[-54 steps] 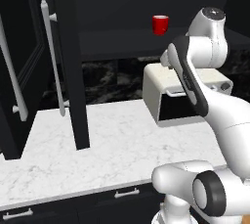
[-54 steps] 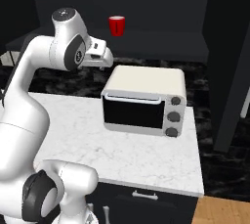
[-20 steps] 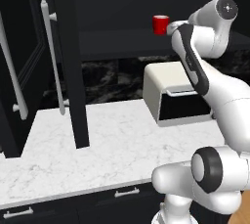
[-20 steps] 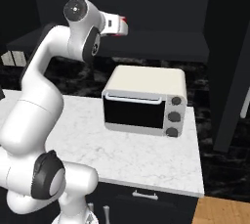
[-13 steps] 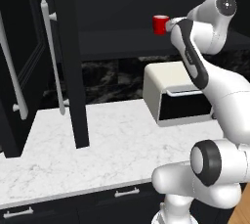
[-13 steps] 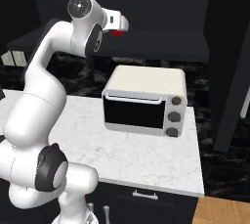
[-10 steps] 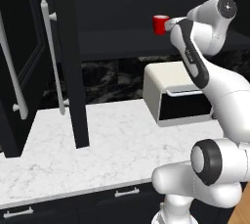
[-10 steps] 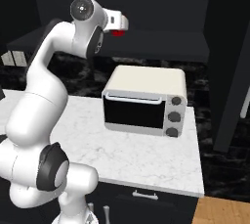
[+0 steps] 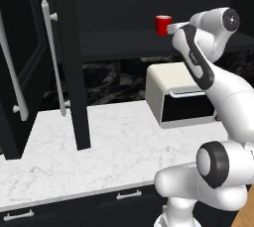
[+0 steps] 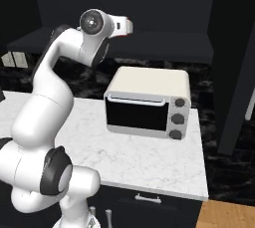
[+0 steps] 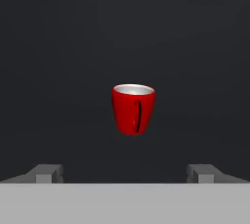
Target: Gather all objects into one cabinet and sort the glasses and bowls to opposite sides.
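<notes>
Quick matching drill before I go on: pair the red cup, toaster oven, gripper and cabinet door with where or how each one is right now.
Things:
1. red cup
2. toaster oven
3. gripper
4. cabinet door

States:
A. swung open, pale bar handle showing
B. on the marble counter
C. upright on the dark cabinet shelf
D. jaws wide, holding nothing, facing the cup

Pairs: 1-C, 2-B, 3-D, 4-A

A bright red cup with a pale inside stands upright on the dark shelf of the black cabinet; a thin dark stripe, perhaps a handle, faces the hand view.
</notes>
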